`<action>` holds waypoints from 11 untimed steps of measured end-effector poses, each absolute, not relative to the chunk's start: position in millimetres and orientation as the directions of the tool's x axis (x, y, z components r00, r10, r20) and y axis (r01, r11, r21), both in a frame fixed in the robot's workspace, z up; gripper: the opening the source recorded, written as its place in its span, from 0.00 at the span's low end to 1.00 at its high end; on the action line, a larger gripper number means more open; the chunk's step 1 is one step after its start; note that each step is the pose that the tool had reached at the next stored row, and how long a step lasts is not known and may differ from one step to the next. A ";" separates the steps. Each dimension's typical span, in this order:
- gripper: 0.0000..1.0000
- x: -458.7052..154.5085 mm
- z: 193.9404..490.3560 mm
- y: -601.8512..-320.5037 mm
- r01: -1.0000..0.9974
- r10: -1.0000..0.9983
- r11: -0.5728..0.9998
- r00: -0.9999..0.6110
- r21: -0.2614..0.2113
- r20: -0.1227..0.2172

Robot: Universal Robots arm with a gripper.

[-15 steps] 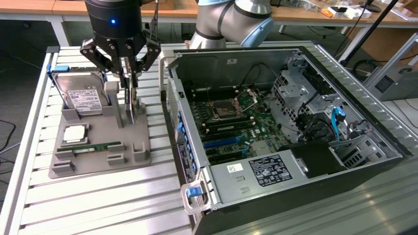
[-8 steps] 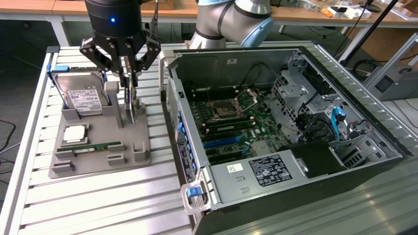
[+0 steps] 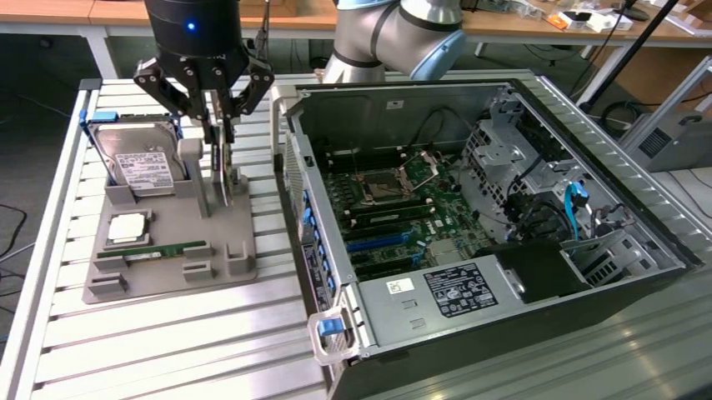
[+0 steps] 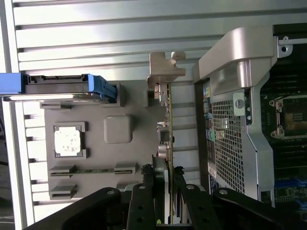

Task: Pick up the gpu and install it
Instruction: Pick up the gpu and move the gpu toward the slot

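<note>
The gpu (image 3: 229,173) stands on edge in a slot of the grey fixture (image 3: 167,279), just off the open computer case's (image 3: 333,275) side wall. In the wrist view the gpu (image 4: 169,120) appears edge-on as a thin dark board, its silvery bracket (image 4: 165,69) at the far end. My gripper (image 3: 220,127) hangs straight above it with black fingers (image 4: 146,175) pressed to both faces of the card's near end, so the gripper (image 4: 168,179) is shut on the gpu. The card still sits down in the fixture.
On the same fixture (image 4: 117,129) are a silver hard drive (image 3: 139,158) in a blue carrier, a CPU (image 3: 126,227) and a green RAM stick (image 3: 156,250). The case lies open on the exterior view's right, motherboard (image 3: 406,208) exposed. The slatted metal table (image 3: 167,350) runs to its edge.
</note>
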State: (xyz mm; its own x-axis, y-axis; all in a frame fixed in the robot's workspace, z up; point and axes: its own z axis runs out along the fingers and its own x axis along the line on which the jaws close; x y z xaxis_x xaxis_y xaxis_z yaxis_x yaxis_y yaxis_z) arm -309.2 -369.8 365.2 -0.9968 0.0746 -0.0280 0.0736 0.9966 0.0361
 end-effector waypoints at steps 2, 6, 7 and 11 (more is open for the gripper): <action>0.27 -309.2 365.8 -369.8 0.074 0.075 0.997 -0.997 0.036 -0.028; 0.27 -309.2 367.0 -369.8 0.074 0.075 0.997 -0.997 0.036 -0.028; 0.27 -309.2 367.3 -369.8 0.074 0.075 0.997 -0.997 0.036 -0.028; 0.27 -309.2 369.3 -369.8 0.074 0.075 0.997 -0.997 0.036 -0.028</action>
